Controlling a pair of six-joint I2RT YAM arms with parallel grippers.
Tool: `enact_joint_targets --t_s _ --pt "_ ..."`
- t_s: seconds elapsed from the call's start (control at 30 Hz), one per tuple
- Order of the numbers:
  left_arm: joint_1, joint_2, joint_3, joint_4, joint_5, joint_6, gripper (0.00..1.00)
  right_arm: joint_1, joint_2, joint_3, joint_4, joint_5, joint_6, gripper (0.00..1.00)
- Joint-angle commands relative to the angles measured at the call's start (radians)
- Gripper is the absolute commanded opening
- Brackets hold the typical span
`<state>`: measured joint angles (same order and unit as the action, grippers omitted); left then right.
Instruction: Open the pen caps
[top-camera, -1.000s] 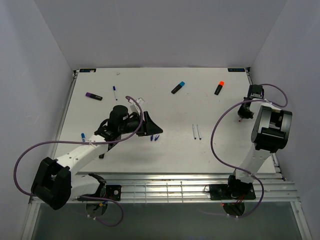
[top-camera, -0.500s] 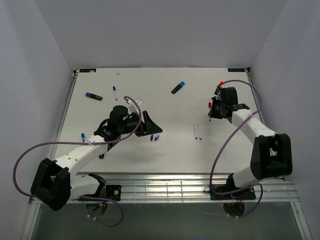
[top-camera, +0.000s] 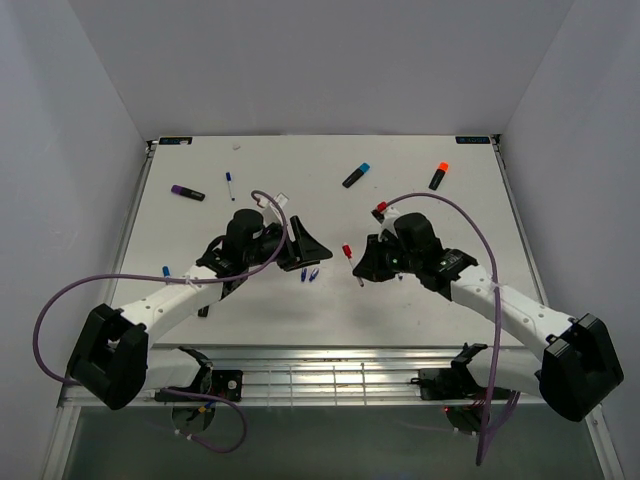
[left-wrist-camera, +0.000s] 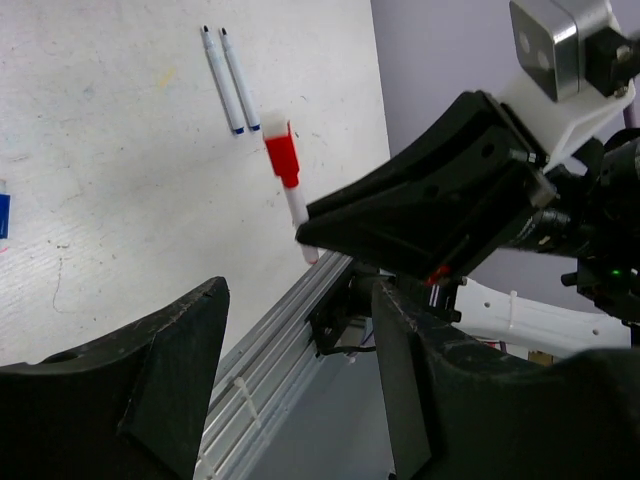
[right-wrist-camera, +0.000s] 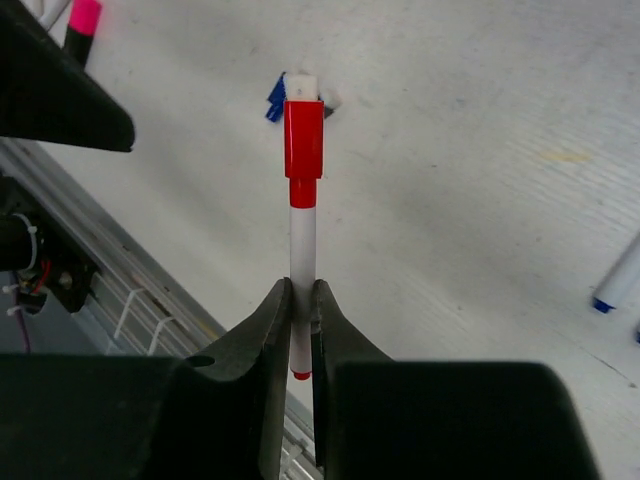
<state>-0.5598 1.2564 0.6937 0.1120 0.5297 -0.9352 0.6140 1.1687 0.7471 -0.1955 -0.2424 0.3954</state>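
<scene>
Two robot arms meet over the middle of a white surface (top-camera: 330, 210). The right claw (right-wrist-camera: 301, 300) is clamped on the lower end of a thin white pen barrel (right-wrist-camera: 302, 235), holding it off the surface. A small red plastic cap (right-wrist-camera: 303, 138) sits on the barrel's far end, aimed toward the left claw (top-camera: 308, 250). That claw hangs just beside the red cap, jaws apart, nothing between them. Two tiny blue caps (top-camera: 308, 274) lie on the surface near the red cap. The step in hand appears to be presenting this pen for uncapping. Next, the left claw would need to line up around the red cap, close on it, and pull straight along the barrel while the right claw grips firmly.
</scene>
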Motion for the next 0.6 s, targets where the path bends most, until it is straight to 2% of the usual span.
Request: enact_joint_targets --t_s 0.0,0.57 --pt "-0.022 0.001 0.049 0.028 -0.045 -0.016 0.70 0.059 -0.049 -0.002 0.068 -0.020 0.051 0.08" --pt "-0.051 0.075 0.066 0.035 -0.091 -0.033 0.62 0.158 -0.037 -0.009 0.157 -0.046 0.125 0.08"
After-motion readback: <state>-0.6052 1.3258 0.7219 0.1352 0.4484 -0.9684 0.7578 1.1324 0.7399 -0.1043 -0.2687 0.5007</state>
